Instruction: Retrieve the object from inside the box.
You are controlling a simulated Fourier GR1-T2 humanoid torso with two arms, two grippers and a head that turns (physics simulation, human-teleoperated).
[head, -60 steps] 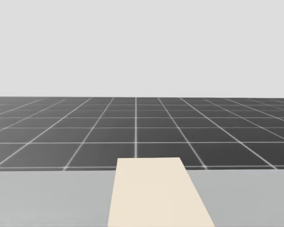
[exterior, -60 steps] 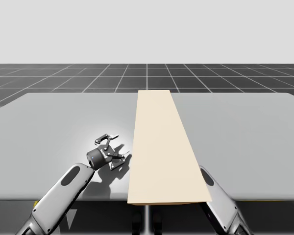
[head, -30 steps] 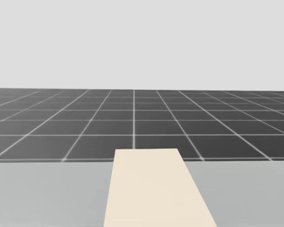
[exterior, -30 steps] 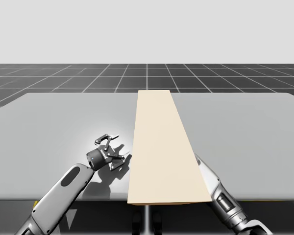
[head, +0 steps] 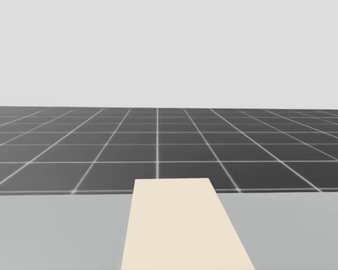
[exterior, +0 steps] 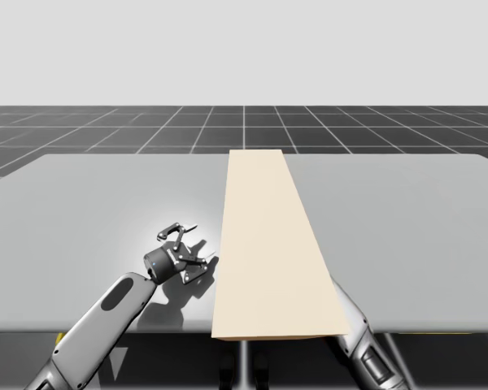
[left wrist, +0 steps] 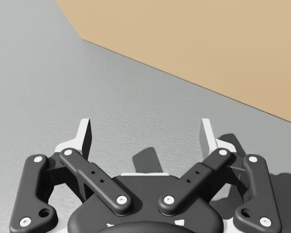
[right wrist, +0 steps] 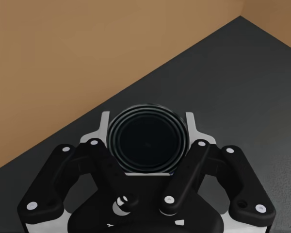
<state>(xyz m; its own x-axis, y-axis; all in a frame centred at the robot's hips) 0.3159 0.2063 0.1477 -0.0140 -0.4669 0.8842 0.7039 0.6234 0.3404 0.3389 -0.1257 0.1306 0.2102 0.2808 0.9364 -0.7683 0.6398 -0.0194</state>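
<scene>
Inside the box (right wrist: 63, 58), between the fingers of my right gripper (right wrist: 148, 124): one dark round object (right wrist: 148, 143), seen end-on, ringed at its rim. Both pale finger pads (right wrist: 104, 127) press against its sides, so I list this gripper as clenched on it. The round face is turned toward my wrist; whether the object runs long or squat behind that face I cannot tell.

Box (exterior: 268, 244): tan, long and narrow, lying down the middle of the tabletop (exterior: 89, 203) from near edge to far edge. Within, tan walls and a dark floor. My right arm (exterior: 364, 351) goes in through the open right side.

Deciding relation, as I judge it: the way out lies through the box's open right side, with a tan wall close ahead of the held object.

Left gripper (exterior: 197, 246): fingers spread, nothing between them, over the tabletop just beside the box's left wall, toward the near edge. The wall stands between it and the object, so my right arm is the nearer one.

Markings: no brand, label or writing can be read on any item.
</scene>
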